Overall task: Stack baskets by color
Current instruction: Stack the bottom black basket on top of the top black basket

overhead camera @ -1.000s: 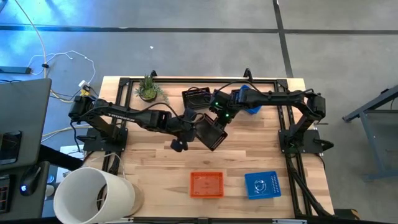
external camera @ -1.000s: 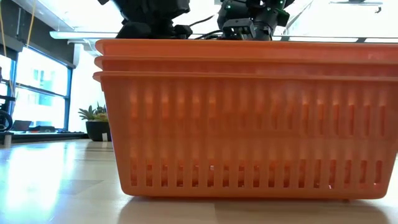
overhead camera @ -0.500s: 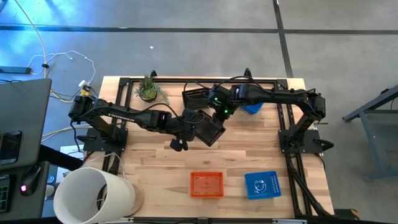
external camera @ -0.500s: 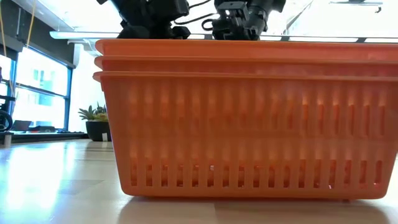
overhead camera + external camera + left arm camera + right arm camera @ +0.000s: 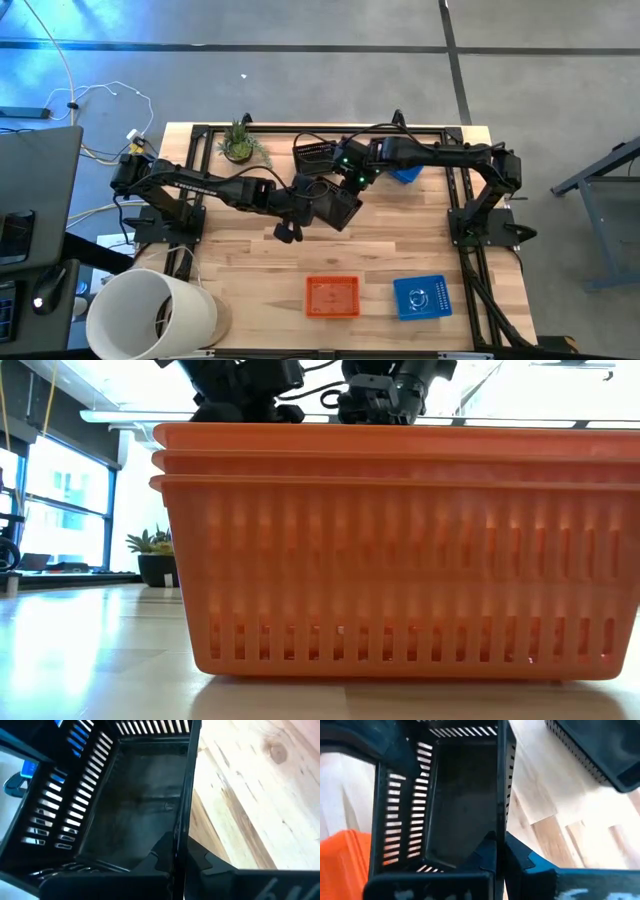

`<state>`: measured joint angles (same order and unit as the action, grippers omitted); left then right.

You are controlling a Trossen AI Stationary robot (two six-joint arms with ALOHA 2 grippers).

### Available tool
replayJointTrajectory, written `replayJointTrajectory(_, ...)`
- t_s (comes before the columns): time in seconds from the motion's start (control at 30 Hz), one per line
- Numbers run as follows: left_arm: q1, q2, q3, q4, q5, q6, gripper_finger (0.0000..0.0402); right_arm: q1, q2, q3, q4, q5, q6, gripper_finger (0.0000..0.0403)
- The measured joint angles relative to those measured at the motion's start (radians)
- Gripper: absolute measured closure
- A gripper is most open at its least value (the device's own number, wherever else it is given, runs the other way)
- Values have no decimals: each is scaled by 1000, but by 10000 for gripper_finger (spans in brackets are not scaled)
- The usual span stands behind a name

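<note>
Both my grippers are shut on a black basket (image 5: 335, 208) above the table's middle. My left gripper (image 5: 177, 862) comes at it from the left, my right gripper (image 5: 497, 851) from the far right. A second black basket (image 5: 315, 155) rests on its bottom near the far edge, and a blue basket (image 5: 406, 176) lies partly under my right arm. A stack of orange baskets (image 5: 331, 296) and a blue stack (image 5: 421, 297) stand near the front edge. The low view shows only the orange stack (image 5: 400, 560), which hides the fingers. My left gripper pinches one side wall of the black basket at its rim (image 5: 184, 832), one finger inside and one outside. The fingers slant down from the table's left. The basket is tilted and lifted clear of the table. My right gripper pinches a side wall of the same basket at its rim (image 5: 501, 822), one finger inside the basket and one outside. The fingers slant down from the far right. The basket hangs tilted between the two grippers.
A small potted plant (image 5: 238, 143) stands at the far left. A big white bucket (image 5: 150, 315) lies at the near left corner. Bare wood (image 5: 250, 260) lies between the held basket and the front stacks.
My right gripper has risen a little and rolled. The black basket has turned with it and drawn slightly toward the far edge, and shows smaller from above than before. My left arm has stayed in place at the basket's left side.
</note>
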<state>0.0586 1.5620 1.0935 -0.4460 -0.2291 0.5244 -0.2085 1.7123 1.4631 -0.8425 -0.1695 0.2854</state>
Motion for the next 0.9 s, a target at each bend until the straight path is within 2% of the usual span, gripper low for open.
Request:
replayJointTrajectory(0.1,0,0,0,-6,-26,-14,401,0,0,0,0,5,-18,393)
replayJointTrajectory(0.23,6,0,-1,-36,-58,-23,401,-1,0,-1,-13,20,-25,352)
replayJointTrajectory(0.43,47,0,-1,-51,-76,-101,401,-4,0,37,-45,120,-8,298)
replayJointTrajectory(0.53,83,0,-1,-52,-74,-148,401,-6,0,81,-89,153,-6,290)
replayJointTrajectory(0.9,211,0,-1,3,-81,-290,401,43,-1,304,-265,428,-82,289)
